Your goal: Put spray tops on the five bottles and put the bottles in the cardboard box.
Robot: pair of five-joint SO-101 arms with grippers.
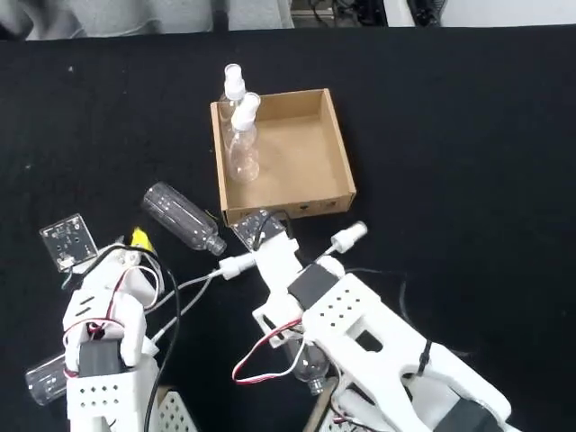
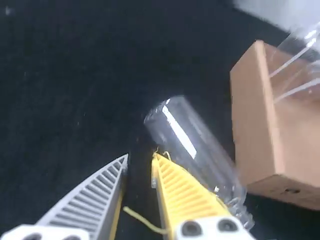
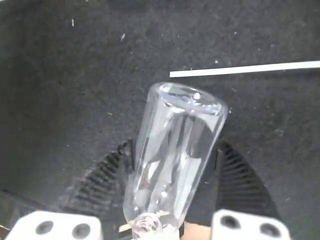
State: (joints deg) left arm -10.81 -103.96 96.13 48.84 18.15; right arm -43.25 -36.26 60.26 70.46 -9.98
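The cardboard box [image 1: 333, 144] stands at the table's middle back, with two capped clear bottles [image 1: 243, 148] upright along its left wall. An uncapped bottle [image 1: 184, 218] [image 2: 195, 145] lies left of the box front. My left gripper [image 1: 137, 241] [image 2: 140, 160] sits just beside its base, slightly open with nothing between its grey and yellow fingers. My right gripper [image 3: 173, 147] is part open around another uncapped bottle [image 3: 175, 150], which shows under the arm [image 1: 310, 364]. Two loose spray tops [image 1: 236, 266] [image 1: 349, 236] lie in front of the box.
A further uncapped bottle [image 1: 45, 378] lies at the near left edge, behind the left arm. A small square board [image 1: 67, 241] to the left is my left wrist camera. A spray top's thin white tube [image 3: 245, 70] crosses the mat beyond the bottle between my right fingers. Box corner [image 2: 255, 115] is close by.
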